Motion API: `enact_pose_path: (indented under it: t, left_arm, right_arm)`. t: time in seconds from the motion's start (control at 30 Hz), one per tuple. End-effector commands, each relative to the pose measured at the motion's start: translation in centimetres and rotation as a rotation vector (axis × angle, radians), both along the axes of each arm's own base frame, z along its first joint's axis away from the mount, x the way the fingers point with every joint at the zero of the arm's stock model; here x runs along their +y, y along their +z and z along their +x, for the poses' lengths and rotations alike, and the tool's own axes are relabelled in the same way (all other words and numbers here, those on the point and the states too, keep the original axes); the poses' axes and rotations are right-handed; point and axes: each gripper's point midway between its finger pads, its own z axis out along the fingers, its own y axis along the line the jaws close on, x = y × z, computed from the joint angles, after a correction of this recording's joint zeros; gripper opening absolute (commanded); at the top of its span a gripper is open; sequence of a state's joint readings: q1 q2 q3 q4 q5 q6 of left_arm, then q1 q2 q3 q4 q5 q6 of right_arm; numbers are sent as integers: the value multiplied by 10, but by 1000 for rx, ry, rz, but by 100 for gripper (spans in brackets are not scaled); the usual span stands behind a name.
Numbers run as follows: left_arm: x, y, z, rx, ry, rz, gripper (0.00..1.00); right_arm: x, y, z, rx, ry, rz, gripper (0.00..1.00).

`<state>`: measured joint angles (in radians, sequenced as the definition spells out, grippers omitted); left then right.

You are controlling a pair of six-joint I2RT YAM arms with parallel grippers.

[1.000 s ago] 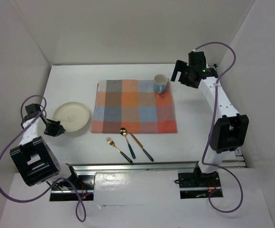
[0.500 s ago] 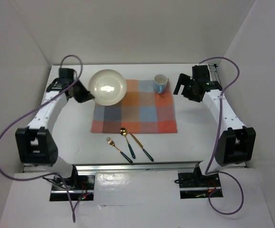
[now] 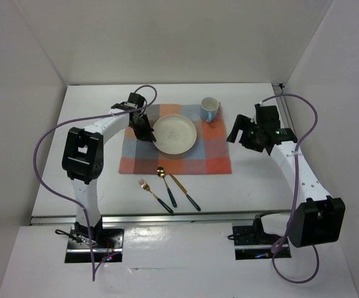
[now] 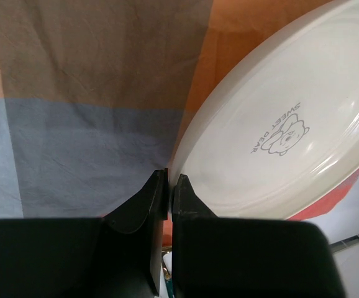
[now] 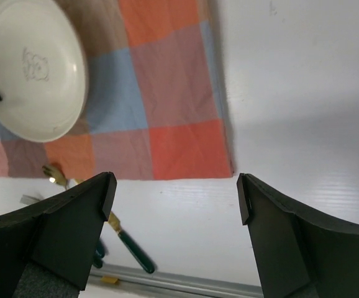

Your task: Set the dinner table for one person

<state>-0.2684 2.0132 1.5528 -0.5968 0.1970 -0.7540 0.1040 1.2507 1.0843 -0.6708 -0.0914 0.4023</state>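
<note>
Cream plate [image 3: 175,134] over mid-placemat [image 3: 213,158] on the dinner table [image 3: 266,180], left gripper [image 3: 149,134] clamped on its left rim, right gripper [image 3: 241,132] agape at right: level it flat before letting go.

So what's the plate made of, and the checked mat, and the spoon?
The plate looks like glazed ceramic, maybe melamine: cream, smooth, with shiny highlights and a printed bear. The checked mat looks like woven cloth: matte, with soft wrinkles. The spoon seems metal: its gold bowl glints; the dark green handle could be enamel or plastic.
</note>
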Motion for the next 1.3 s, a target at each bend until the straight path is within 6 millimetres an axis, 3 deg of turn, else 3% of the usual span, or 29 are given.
enact_pose_path:
  t: [0.0,0.07,0.13,0.17,0.27,0.3,0.37,0.4,0.43,0.5,0.7,0.87,1.03,1.17,1.23,1.27]
  left_arm:
    - [-16,7,8,-52,-58,-7,0]
    - [-18,3,4,-44,-65,3,0]
    - [-17,-9,1,-21,-64,33,0]
    - [-16,-9,2,-23,-60,41,0]
    - [-17,-22,-4,22,-75,67,4]
    - [-18,-17,-1,15,-74,65,24]
    - [-16,-22,-5,32,-83,102,43]
    - [-16,-19,-1,19,-79,107,60]
    - [-16,-20,-5,25,-92,123,71]
    - [-15,-16,-4,10,-96,131,80]
    - [-11,34,1,-75,-87,138,82]
    - [-3,97,-4,-189,-71,135,82]
    - [12,142,-8,-273,-35,102,82]
    - [22,173,-10,-334,-12,76,82]
    - [29,185,-12,-358,3,63,82]
    - [28,184,-14,-347,-3,58,82]
  right_arm:
    - [26,2,-11,-23,126,73,91]
    - [51,-1,-24,-20,226,85,88]
    - [72,-12,-37,7,278,81,78]
    - [92,-12,-45,-1,336,66,78]
    - [114,-37,-65,80,385,30,79]
    - [130,-41,-77,94,437,22,79]
    - [150,-52,-93,127,493,-2,82]
    - [153,-59,-100,144,514,-19,84]
    - [159,-67,-106,173,524,-23,86]
    - [170,-78,-122,203,559,-51,87]
    - [190,-121,-155,296,644,-125,83]
    - [200,-142,-164,315,687,-170,80]
    - [193,-165,-175,361,679,-232,72]
    - [188,-172,-177,371,655,-274,48]
    - [187,-169,-180,371,650,-281,31]
    - [185,-169,-181,370,650,-280,27]
